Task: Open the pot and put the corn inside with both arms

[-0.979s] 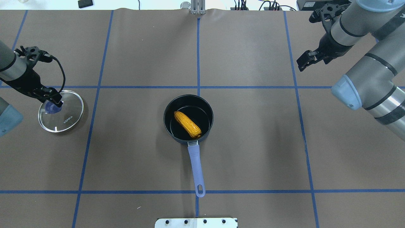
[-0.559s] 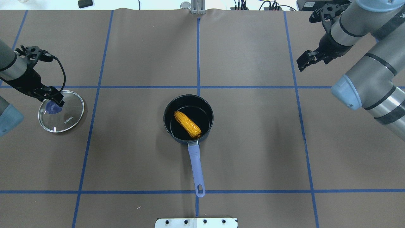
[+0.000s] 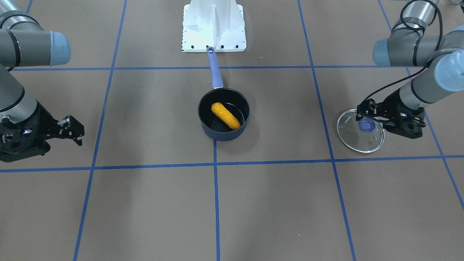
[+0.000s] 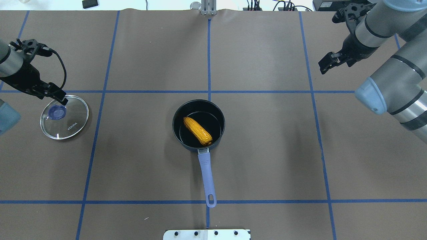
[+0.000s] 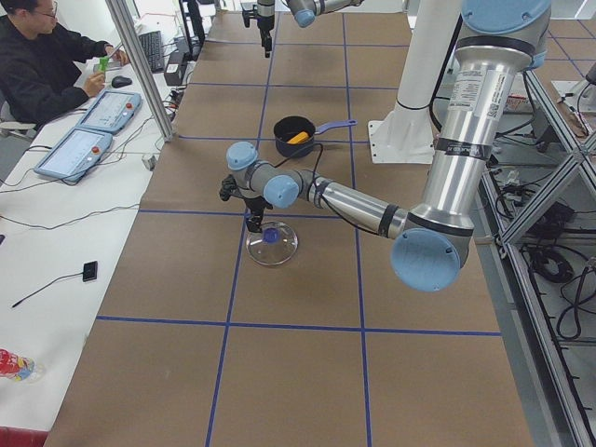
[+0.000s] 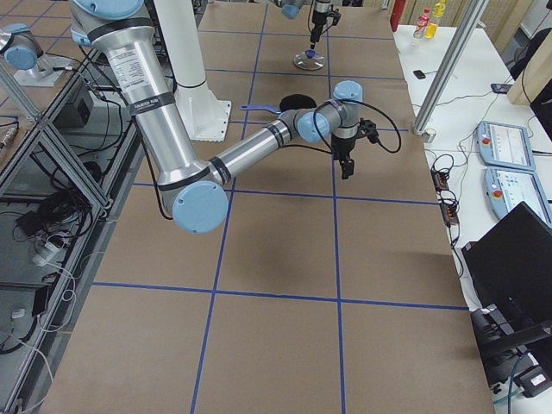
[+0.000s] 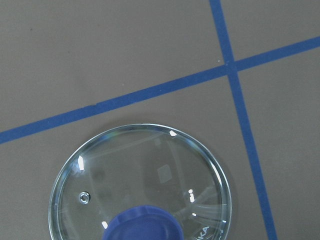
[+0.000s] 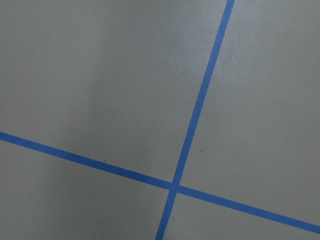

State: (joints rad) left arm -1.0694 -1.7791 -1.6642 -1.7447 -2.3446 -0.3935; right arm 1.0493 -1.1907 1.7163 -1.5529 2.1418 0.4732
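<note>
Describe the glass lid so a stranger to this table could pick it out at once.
On the brown table gridded with blue tape, look far to the robot's left of the central pot, right by the left pincer. The lid lies flat there: a clear glass disc with a blue knob, the only see-through thing around.

Pot (image 4: 215,121) mouth uncovered; descent from above unobstructed. Corn (image 4: 197,131) lies diagonally across its floor, narrow room either side. Handle (image 4: 206,173) juts toward the robot base, barring that side. Glass lid (image 4: 71,120) lies flat well to the left, left gripper (image 4: 61,99) over its far edge. Right gripper (image 4: 325,65) stands well apart, far right
</note>
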